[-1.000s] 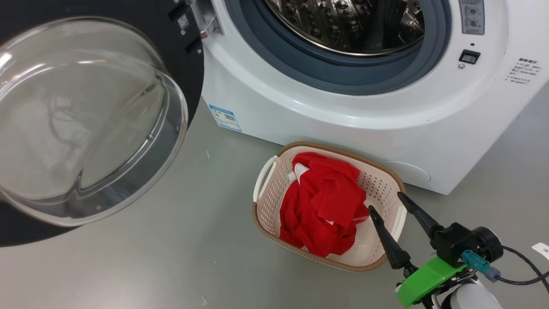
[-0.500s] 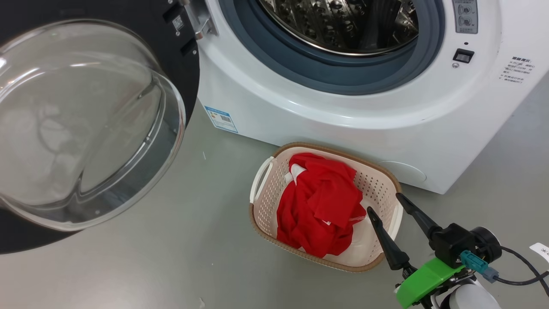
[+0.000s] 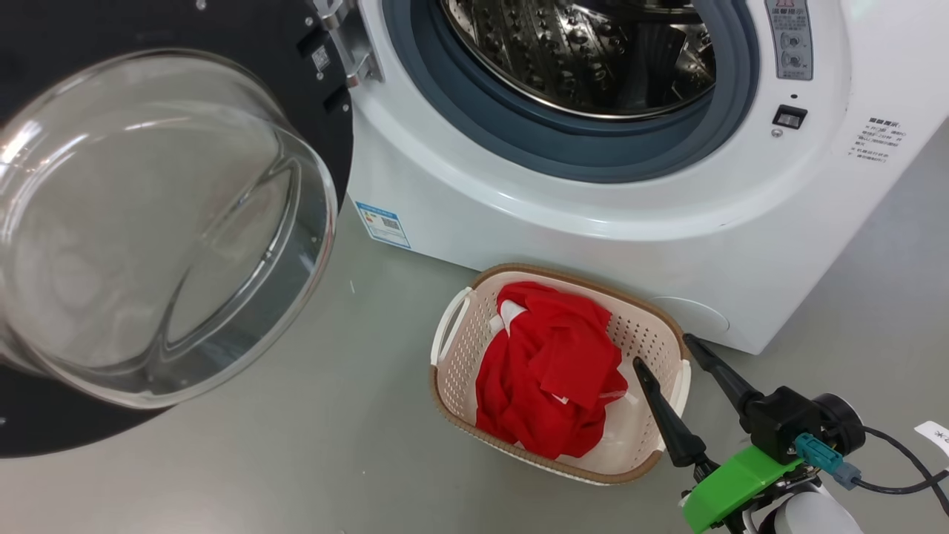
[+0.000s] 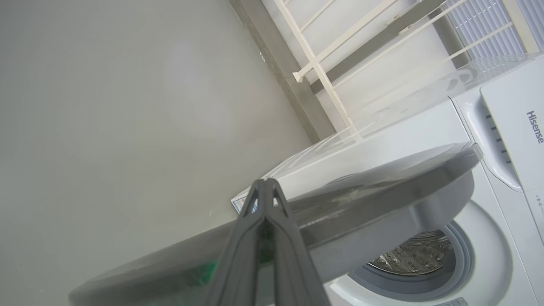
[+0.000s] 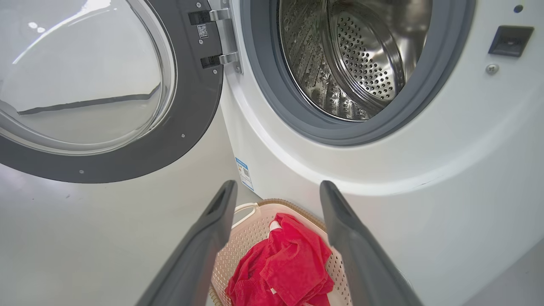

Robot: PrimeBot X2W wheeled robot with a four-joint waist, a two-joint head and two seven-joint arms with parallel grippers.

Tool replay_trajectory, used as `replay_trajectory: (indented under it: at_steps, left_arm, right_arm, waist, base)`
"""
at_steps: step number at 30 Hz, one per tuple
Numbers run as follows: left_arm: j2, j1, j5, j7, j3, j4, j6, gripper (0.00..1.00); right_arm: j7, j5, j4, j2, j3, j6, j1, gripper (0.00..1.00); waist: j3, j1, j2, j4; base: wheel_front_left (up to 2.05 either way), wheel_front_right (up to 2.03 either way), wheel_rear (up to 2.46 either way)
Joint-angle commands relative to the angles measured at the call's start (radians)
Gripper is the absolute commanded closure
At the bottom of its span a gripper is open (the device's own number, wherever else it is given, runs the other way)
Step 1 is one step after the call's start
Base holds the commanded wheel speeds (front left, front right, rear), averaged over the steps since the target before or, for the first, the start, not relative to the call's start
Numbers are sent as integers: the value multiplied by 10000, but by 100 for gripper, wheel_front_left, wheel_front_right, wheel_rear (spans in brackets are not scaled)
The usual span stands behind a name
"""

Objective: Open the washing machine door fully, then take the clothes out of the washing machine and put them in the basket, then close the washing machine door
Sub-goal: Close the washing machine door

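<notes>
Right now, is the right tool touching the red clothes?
Apart. The right wrist view shows the right tool open, its fingers either side of the clothes, with basket mesh between.

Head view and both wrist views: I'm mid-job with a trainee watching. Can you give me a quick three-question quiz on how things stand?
1. True or false: the bright red clothes lie in the cream perforated plastic basket.
2. The round black-rimmed glass washing machine door is: A) latched shut, B) swung open, C) lying flat on the floor.
3. Short answer: which is shut, the left tool or the right tool?
Key: 1 true; 2 B; 3 left tool.
</notes>
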Motion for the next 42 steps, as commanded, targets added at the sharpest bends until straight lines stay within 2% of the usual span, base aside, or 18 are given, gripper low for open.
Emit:
replay_trajectory:
  at_steps: [1,26,42]
  left_arm:
    - [528,243,-51,259,84,-358,-134,100]
    - [534,1758,-739,1541,-192,-3192,-141,100]
    - [394,2995,-1164,2194,-260,-5725,-141,100]
  right_arm:
    - [-65,55,-266,64,147,62,43,0]
    - [-65,144,-406,187,-16,62,391,0]
    - [-65,147,-633,296,-486,62,897,0]
  waist:
    - [-56,0,-1,17]
    - [-725,0,-1,-144]
    - [-1114,0,-1,-430]
  base:
    - [0,0,0]
    - [0,0,0]
    - [0,0,0]
